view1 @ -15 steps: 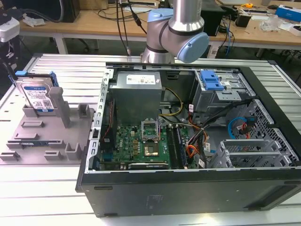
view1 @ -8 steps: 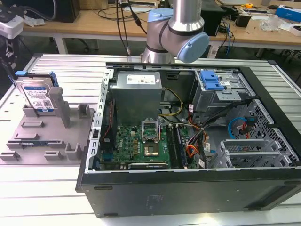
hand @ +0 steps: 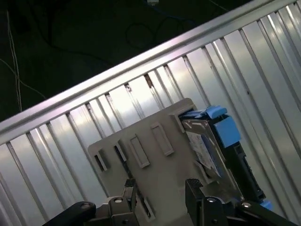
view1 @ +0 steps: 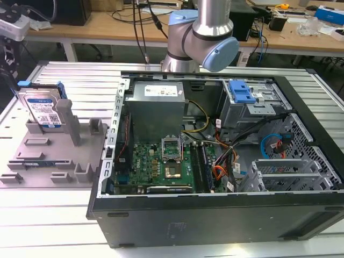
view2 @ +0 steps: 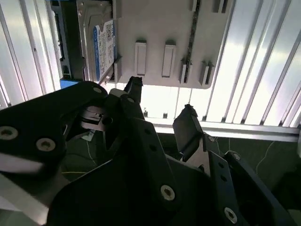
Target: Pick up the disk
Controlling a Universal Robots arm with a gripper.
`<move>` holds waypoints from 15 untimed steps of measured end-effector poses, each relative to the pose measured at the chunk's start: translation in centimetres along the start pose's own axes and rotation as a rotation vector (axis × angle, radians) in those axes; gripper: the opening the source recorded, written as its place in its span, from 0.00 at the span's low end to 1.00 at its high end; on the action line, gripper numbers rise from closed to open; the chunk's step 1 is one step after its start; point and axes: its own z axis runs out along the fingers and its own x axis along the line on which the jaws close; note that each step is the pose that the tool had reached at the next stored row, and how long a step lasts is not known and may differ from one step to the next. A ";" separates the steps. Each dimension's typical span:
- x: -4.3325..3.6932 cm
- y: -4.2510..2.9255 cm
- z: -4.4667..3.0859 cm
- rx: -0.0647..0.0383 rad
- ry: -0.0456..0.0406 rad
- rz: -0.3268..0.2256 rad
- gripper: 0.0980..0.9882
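Space shows between the two black fingers of your gripper in both wrist views. They stand spread, with nothing caught in them. The fingertips point down toward the grey slotted fixture that lies on the ribbed metal table, and they are clear of the disk. In the exterior view you will find the disk standing on edge in a slot at the fixture's far corner, on the exterior view's left. Its white-and-blue label faces the near side, and a blue rail shows along its top. A tall grey post of the fixture rises just beside it, on the exterior view's right. In the first wrist view the disk sits at one edge of the fixture, off to one side of the gripper rather than between the fingers. To the exterior view's right of the fixture lies the open black computer case, with the grey power supply box, the green motherboard and a bright blue caddy inside. Your arm's silver-and-blue joint stands beyond the case's far wall.
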 end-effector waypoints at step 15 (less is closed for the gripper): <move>0.01 0.00 0.29 -0.003 0.0077 -0.333 0.50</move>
